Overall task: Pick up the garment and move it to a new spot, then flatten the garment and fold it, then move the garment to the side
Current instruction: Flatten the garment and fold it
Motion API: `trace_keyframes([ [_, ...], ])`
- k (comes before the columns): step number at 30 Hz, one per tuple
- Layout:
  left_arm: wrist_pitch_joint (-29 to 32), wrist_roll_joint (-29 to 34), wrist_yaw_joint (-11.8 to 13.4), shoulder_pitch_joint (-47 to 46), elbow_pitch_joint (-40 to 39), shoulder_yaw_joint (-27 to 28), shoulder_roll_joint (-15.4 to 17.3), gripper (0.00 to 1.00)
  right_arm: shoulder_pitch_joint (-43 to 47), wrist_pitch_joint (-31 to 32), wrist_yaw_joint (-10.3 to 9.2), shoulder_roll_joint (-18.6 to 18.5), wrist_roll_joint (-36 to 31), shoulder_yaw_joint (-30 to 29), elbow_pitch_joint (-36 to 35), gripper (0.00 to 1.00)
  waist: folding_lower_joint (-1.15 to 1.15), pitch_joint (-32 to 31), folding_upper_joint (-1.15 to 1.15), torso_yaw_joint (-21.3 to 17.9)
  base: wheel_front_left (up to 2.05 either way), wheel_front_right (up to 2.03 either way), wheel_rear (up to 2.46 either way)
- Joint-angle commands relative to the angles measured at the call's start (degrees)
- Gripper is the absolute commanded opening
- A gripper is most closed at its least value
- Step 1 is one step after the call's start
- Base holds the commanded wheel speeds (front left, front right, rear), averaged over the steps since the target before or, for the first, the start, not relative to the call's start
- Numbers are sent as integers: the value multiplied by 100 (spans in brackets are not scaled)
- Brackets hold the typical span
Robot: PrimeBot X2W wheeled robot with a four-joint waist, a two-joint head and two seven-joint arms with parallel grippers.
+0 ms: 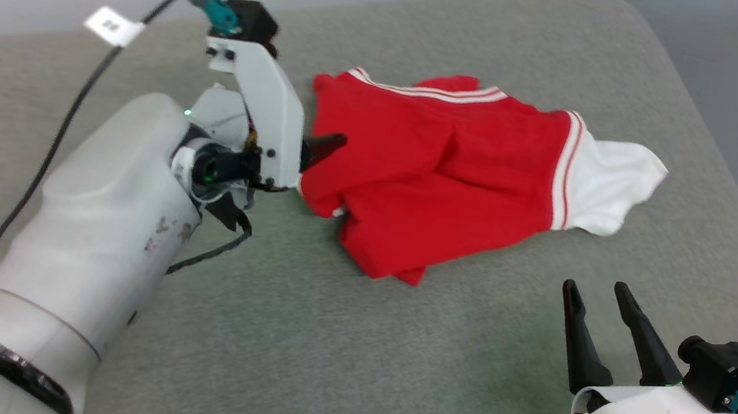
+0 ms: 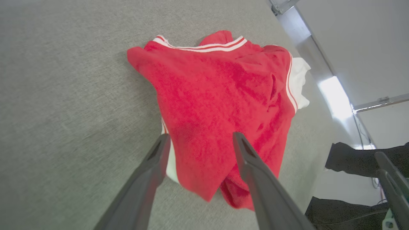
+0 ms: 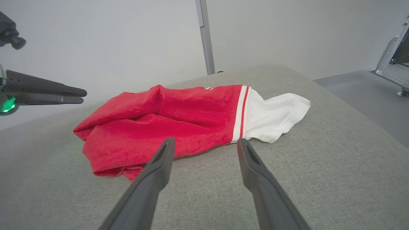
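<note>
Left forearm (image 1: 98, 234) sits nearest, lower left of head view, with a black cable (image 1: 63, 121) and its white tag (image 1: 113, 25) alongside. Left gripper (image 2: 200, 135) is open, jaws spread wide, nothing in them. It points sideways at the garment (image 1: 432, 165) from the left. Left wrist view has the fingers framing the red cloth; right wrist view shows them hovering just above and beside that edge, clear of the fabric. Right gripper (image 1: 596, 286) is open too and empty, at lower right, fingers aimed at the garment but apart from it. Garment lies crumpled on the grey cushion (image 1: 321, 345), mid to far side, untouched by either gripper. Red body is bunched and folded over itself. One white sleeve (image 1: 614, 187) sticks out right, with a red-white stripe band (image 1: 565, 170) at its seam. Striped collar (image 1: 429, 89) is on the far edge. A bit of white cloth peeks from under the near-left corner.
</note>
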Motion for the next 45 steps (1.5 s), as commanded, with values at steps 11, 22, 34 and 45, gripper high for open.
trace_keyframes([
  [11,-317,-179,2,-241,700,-223,-181,38,-201,-192,-6,77,210,181,165,100,0,518,0,-636,0,0,0],
  [22,-687,-784,1,-370,-761,-951,-792,0,-278,-253,-6,77,399,288,211,100,0,562,0,-490,0,0,0],
  [34,-1702,-1037,1,-62,-568,-2424,-1141,0,-507,-474,-6,74,760,733,441,100,0,885,0,-793,0,0,0],
  [45,-1481,-1807,1,-387,-608,-3004,-1153,100,-479,-615,-4,82,698,500,664,100,0,785,0,-572,0,0,0],
])
